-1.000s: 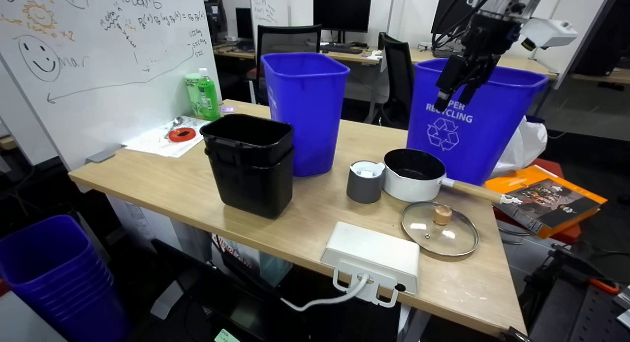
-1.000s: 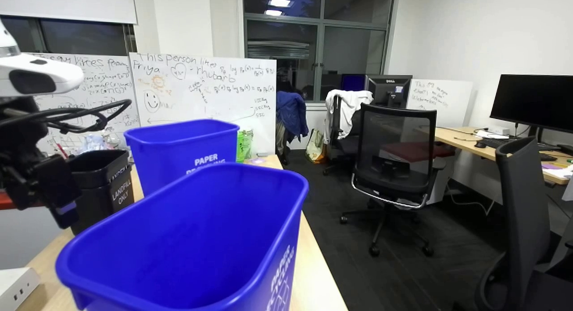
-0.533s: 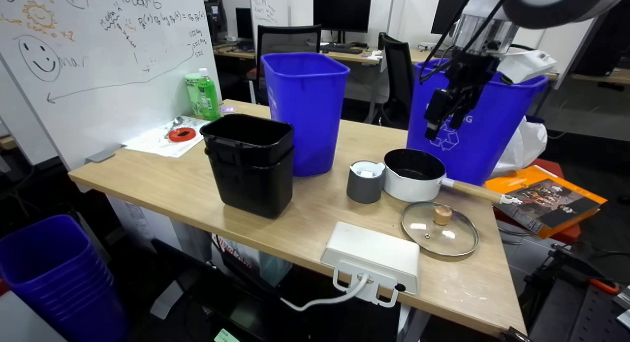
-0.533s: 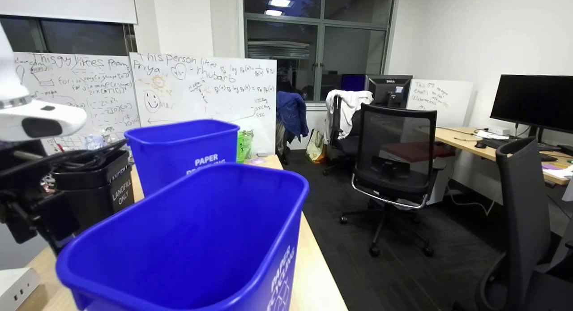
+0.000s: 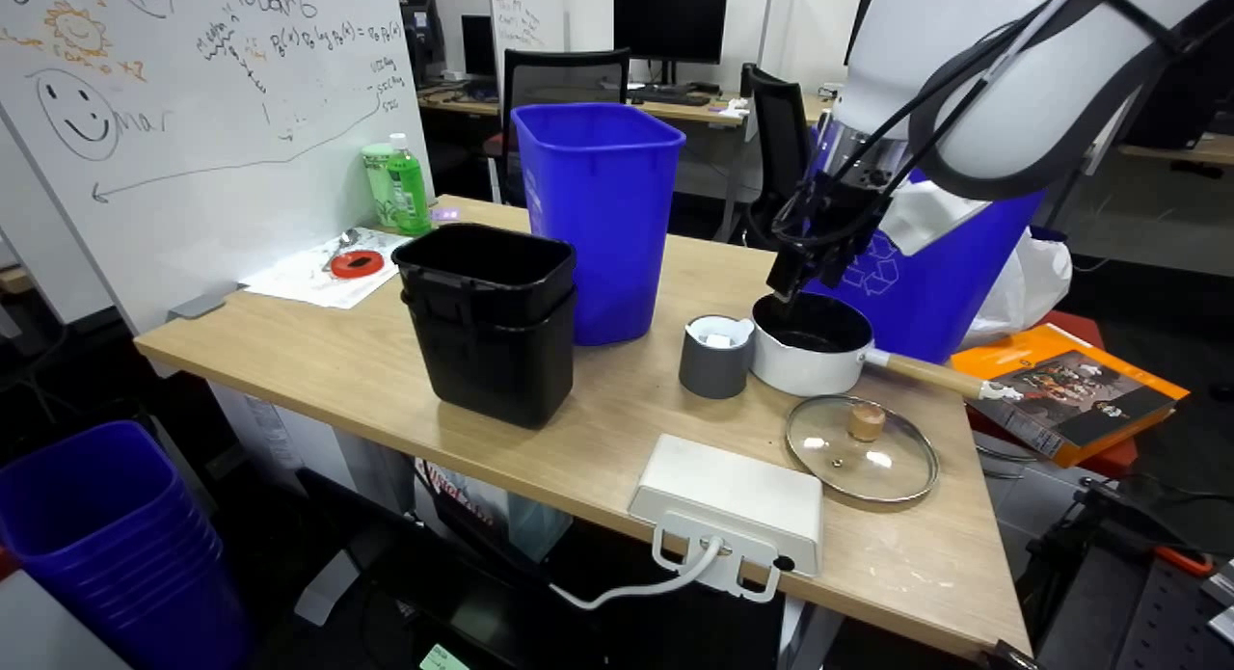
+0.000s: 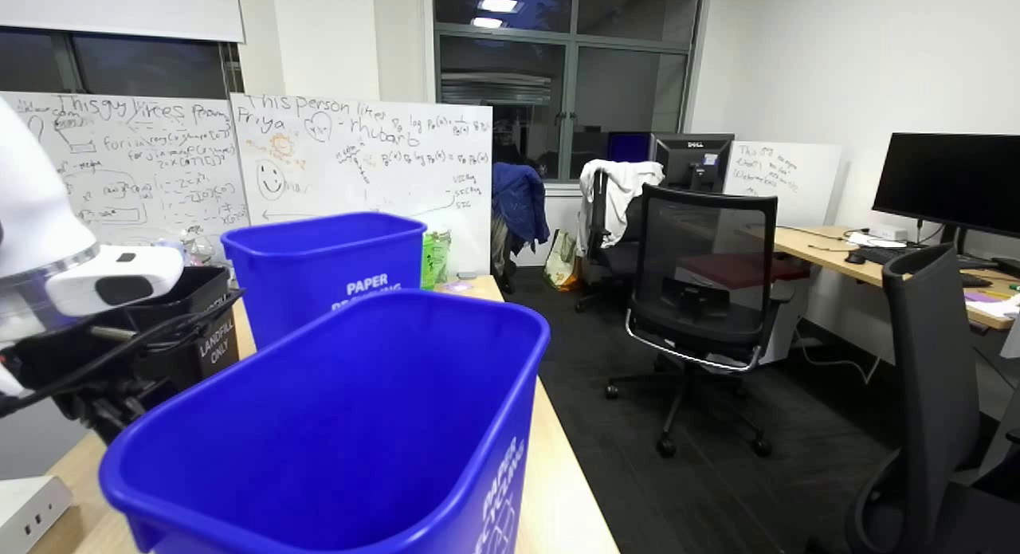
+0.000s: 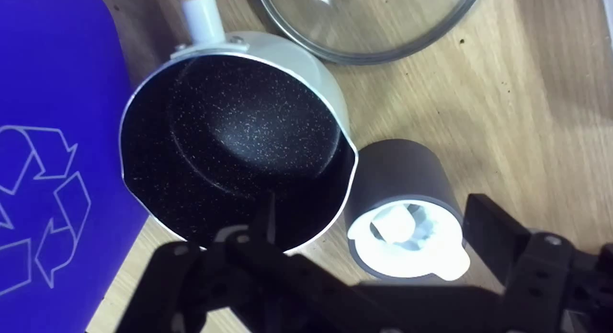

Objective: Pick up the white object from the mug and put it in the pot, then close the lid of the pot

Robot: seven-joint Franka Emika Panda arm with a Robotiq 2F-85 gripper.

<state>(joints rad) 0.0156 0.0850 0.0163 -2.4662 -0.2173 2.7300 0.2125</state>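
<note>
Over the desk (image 5: 598, 410), near one short edge, a single arm (image 5: 1003, 92) slants down, its end effector (image 7: 376, 211) spread wide close to one pot (image 5: 805, 371). Just beside, one mug (image 5: 711, 373) holds one white object (image 7: 395, 223). I count one glass lid (image 5: 858, 460), two upright blue bins (image 5: 598, 227), two nested black bins (image 5: 501, 371).

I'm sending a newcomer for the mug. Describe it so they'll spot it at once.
On the wooden table, find the blue bin beside the white pot. The mug stands by that pot, away from its wooden handle. It is small, dark grey and white-topped, narrower than both pot and glass lid.
</note>
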